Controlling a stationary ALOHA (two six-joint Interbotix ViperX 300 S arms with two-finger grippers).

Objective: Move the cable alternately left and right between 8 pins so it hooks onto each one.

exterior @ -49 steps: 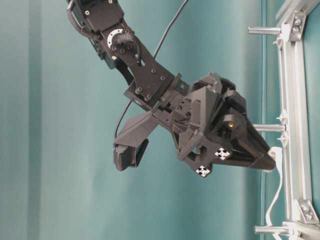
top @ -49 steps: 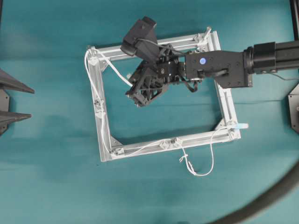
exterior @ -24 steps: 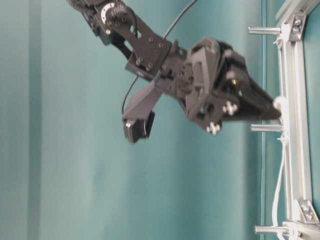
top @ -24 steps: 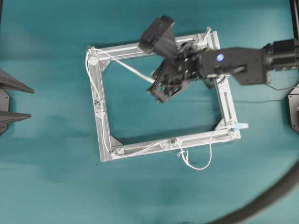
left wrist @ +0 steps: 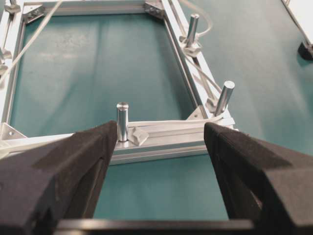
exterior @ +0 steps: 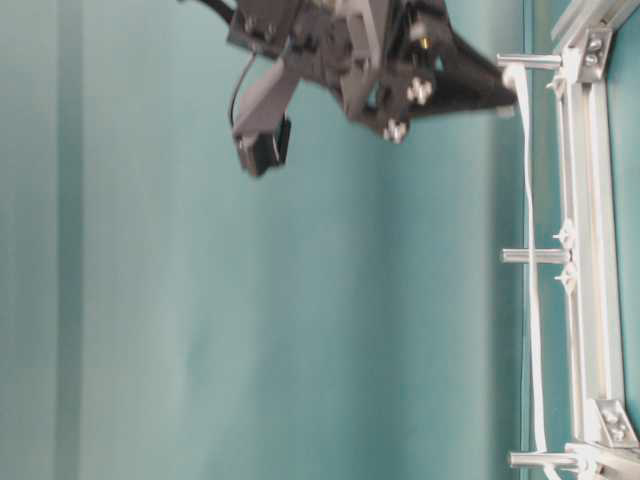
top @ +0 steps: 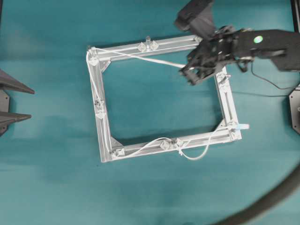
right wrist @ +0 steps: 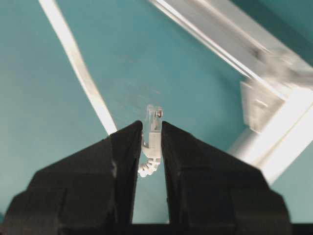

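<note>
The white cable (top: 140, 58) runs from the frame's top-left corner across to my right gripper (top: 187, 72), which is shut on its small clear plug (right wrist: 154, 117) just inside the top-right corner. From that top-left corner the cable also goes down the left rail and along the bottom rail, with a small loop (top: 197, 156) hanging outside. Its other end (top: 241, 126) lies at the bottom-right corner. Pins (top: 147, 42) stand around the aluminium frame (top: 225, 101). My left gripper (left wrist: 160, 129) is open and empty, short of the frame's left rail, with a pin (left wrist: 122, 120) just beyond its left finger.
A thick dark hose (top: 262, 201) curves across the bottom-right corner of the teal table. The right arm (top: 272, 44) reaches in from the right edge over the frame's top-right corner.
The right gripper has travelled from the frame's middle up and right toward the top-right corner, drawing the cable taut from the top-left corner. The loop below the bottom rail has shrunk.
</note>
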